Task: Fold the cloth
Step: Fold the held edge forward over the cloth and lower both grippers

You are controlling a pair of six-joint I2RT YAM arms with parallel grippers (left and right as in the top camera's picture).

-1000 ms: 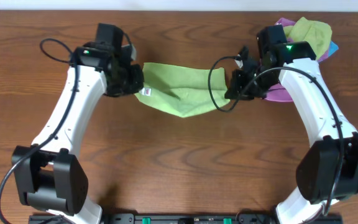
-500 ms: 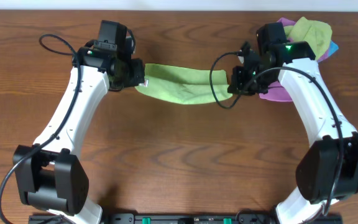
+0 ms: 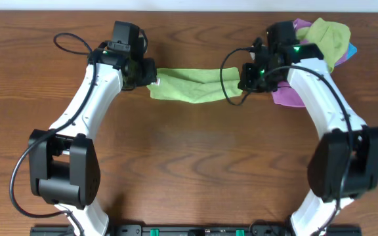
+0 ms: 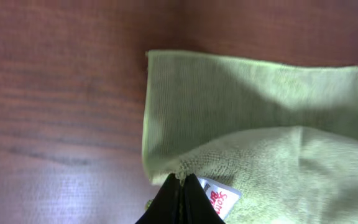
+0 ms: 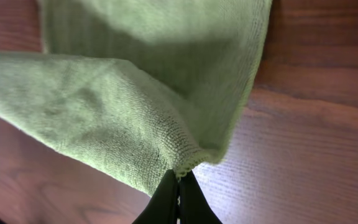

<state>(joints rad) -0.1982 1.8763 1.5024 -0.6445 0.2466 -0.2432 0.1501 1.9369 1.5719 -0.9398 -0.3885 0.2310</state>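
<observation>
Desk [image 3: 189, 164]: dark reddish-brown wood with a visible grain, seen from above, with a white strip along the far edge.
Cloth [image 3: 192, 86]: lime yellow-green, on the far half of the desk, stretched as a narrow doubled band between the two arms. It sags slightly in the middle.
Layers: in both wrist views a lower layer lies flat on the wood, and a fuzzier upper layer is drawn over it.
White tag [image 4: 219, 198]: small, with red print, on the cloth's edge just beside the left fingers.
Left fingers [image 4: 179, 196]: black, pressed together on the upper layer's corner at the band's left end.
Right fingers [image 5: 178, 199]: black, pressed together on the upper layer's corner at the band's right end.
Arms: the white left arm [image 3: 77, 124] and right arm [image 3: 327, 111] curve inward from the near corners.
Far right corner: a purple cloth [image 3: 287, 95] and a duller green cloth [image 3: 327, 36] lie bunched together behind the right arm, apart from the lime band.
</observation>
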